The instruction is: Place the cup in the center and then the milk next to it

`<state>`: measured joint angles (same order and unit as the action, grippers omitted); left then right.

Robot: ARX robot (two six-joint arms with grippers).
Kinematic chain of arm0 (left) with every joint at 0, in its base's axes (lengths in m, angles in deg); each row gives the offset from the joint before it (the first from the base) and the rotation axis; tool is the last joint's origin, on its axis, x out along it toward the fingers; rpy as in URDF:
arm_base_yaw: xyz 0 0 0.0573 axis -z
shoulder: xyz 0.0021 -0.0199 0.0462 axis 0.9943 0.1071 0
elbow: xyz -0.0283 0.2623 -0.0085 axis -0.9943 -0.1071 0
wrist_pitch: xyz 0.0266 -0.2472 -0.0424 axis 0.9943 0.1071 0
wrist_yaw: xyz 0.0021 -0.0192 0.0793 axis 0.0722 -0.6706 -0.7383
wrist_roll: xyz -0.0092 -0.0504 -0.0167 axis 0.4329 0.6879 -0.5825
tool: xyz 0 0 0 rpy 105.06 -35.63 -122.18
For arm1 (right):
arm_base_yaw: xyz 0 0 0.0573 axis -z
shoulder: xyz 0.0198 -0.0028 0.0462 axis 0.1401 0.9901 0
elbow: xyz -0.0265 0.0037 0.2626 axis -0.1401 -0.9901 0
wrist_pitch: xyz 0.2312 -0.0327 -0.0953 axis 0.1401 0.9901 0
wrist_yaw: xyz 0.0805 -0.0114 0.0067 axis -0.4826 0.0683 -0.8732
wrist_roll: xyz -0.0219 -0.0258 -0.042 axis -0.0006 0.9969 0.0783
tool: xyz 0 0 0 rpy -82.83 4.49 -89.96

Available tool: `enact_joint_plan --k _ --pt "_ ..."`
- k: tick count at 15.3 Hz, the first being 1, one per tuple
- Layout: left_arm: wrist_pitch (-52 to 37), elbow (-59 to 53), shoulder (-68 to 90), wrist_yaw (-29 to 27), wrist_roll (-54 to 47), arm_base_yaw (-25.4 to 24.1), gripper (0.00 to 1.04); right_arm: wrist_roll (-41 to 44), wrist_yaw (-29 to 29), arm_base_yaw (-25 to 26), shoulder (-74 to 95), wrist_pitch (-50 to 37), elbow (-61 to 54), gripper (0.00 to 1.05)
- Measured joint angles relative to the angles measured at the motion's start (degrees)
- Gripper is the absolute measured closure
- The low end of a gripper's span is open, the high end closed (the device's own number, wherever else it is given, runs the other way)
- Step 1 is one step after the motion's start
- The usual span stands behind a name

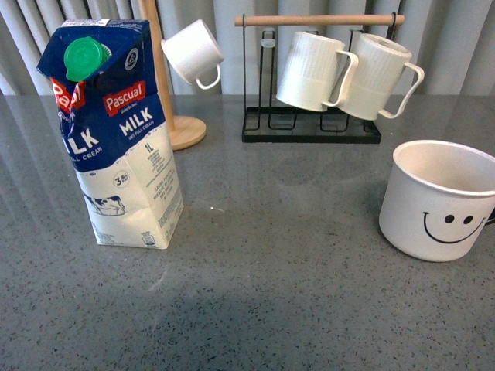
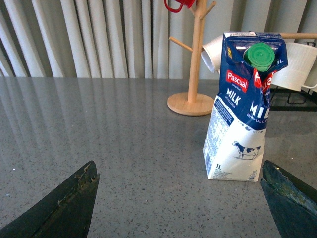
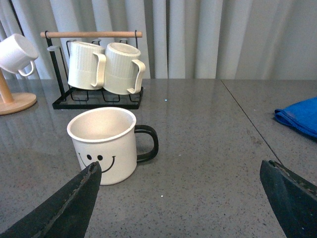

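Note:
The cup (image 1: 442, 202), a wide white mug with a black smiley face, stands upright at the right edge of the front view. In the right wrist view the cup (image 3: 105, 144) shows its black handle and sits ahead of my open, empty right gripper (image 3: 178, 198), close to one fingertip. The milk (image 1: 116, 131), a blue-and-white Pascual carton with a green cap, stands upright at the left. In the left wrist view the milk (image 2: 245, 106) stands ahead of my open, empty left gripper (image 2: 178, 198), toward one fingertip. Neither arm shows in the front view.
A black wire rack (image 1: 311, 124) with a wooden bar holds two ribbed cream mugs (image 1: 313, 69) at the back. A wooden mug tree (image 1: 182, 127) holds a small white mug (image 1: 193, 52). A blue cloth (image 3: 301, 115) lies on the grey table (image 1: 271, 255).

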<state>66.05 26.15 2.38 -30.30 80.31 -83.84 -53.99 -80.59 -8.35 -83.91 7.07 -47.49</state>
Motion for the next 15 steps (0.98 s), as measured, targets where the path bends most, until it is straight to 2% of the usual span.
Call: enact_joint_plan --k 15 --pt "0.0 0.0 0.0 0.0 0.0 0.0 0.07 0.0 0.0 0.0 0.0 0.0 0.0 0.07"
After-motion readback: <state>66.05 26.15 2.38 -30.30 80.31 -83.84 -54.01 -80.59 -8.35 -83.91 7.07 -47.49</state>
